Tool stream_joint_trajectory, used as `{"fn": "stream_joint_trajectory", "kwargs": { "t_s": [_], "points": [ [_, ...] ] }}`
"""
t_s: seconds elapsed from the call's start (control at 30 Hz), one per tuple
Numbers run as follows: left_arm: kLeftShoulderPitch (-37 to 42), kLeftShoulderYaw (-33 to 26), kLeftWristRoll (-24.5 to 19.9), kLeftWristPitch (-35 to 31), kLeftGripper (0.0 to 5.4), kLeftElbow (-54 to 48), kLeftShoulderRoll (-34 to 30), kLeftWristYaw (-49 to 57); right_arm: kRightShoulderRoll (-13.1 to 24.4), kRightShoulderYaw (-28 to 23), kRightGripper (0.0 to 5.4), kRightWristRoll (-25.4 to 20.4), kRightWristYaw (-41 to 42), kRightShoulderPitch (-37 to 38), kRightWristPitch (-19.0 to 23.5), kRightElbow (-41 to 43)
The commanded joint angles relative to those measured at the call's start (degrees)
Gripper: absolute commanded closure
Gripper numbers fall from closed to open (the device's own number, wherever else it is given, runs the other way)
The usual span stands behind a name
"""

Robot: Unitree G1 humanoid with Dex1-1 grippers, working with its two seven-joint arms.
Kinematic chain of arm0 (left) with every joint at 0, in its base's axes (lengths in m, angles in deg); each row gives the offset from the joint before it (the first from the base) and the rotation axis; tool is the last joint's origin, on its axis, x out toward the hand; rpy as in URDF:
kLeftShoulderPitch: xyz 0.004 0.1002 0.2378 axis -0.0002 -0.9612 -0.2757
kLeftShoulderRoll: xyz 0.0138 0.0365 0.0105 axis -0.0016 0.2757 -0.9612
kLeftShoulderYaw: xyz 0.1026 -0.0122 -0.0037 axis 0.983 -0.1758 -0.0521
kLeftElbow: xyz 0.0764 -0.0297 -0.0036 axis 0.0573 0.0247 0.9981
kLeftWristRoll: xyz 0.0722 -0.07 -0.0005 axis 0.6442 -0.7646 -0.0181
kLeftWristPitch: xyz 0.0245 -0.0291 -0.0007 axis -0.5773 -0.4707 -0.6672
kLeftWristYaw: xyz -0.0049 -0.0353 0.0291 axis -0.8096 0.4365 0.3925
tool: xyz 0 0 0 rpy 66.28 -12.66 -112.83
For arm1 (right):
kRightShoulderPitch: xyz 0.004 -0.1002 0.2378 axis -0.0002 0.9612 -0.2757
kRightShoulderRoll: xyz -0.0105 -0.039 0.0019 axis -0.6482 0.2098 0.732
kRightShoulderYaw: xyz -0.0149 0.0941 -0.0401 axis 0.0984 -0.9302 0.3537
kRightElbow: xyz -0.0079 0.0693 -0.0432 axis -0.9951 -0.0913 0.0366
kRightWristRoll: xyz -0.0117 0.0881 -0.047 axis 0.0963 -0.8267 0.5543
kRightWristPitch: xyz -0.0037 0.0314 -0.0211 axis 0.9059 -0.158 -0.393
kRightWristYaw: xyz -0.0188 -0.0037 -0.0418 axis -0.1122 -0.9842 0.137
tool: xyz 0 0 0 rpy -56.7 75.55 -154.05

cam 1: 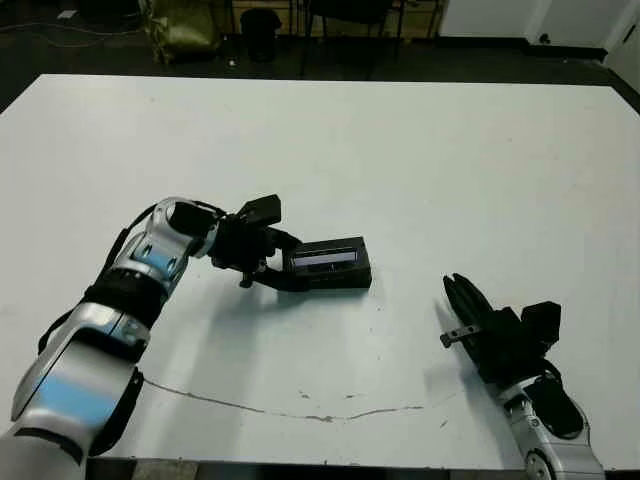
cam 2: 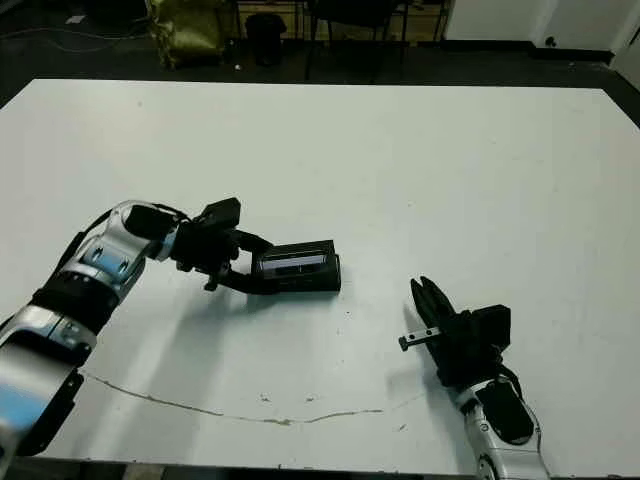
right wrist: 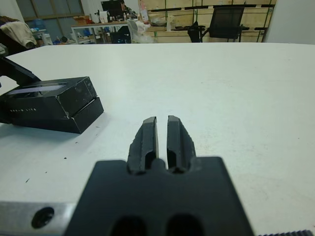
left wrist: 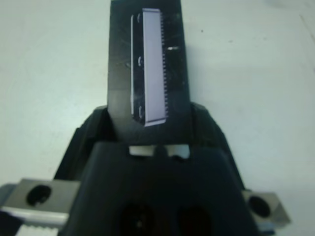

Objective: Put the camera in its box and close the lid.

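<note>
The black lid [cam 1: 328,256] with its pale grey strip lies on top of the box [cam 1: 338,279] at the table's middle, sitting slightly askew on it in the right wrist view. My left gripper [cam 1: 290,265] is shut on the lid's left end, one finger on each side; the left wrist view shows the lid [left wrist: 147,64] running out from between the fingers [left wrist: 91,132]. The camera is hidden. My right gripper [cam 1: 460,292] rests low over the table to the right of the box, apart from it, shut and holding nothing.
A thin dark scratch [cam 1: 300,412] runs across the white table [cam 1: 420,150] near its front edge. Beyond the far edge are dark floor, chair legs and a yellow-green bag [cam 1: 185,25].
</note>
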Motion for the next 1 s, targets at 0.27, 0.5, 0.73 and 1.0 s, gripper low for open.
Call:
{"fn": "stream_joint_trajectory", "kwargs": {
  "t_s": [0.27,0.5,0.73,1.0],
  "points": [
    [0.7,1.4,2.8,2.9,3.01,5.9,3.7,0.3,0.3,-0.1,5.40,0.5,-0.1,0.6,-0.3,-0.8],
    [1.3,1.3,3.6,3.4,3.01,8.3,5.3,0.4,0.2,-0.1,5.40,0.5,-0.2,0.7,0.0,-0.9],
    [2.3,2.7,5.7,3.2,3.01,8.8,6.4,0.9,-0.1,0.1,5.40,0.5,-0.3,0.9,-0.3,-1.2],
    [4.2,6.1,8.7,1.2,3.02,8.6,7.9,0.2,-0.4,0.3,5.40,0.1,0.6,0.5,-1.6,-2.6]
  ]
}}
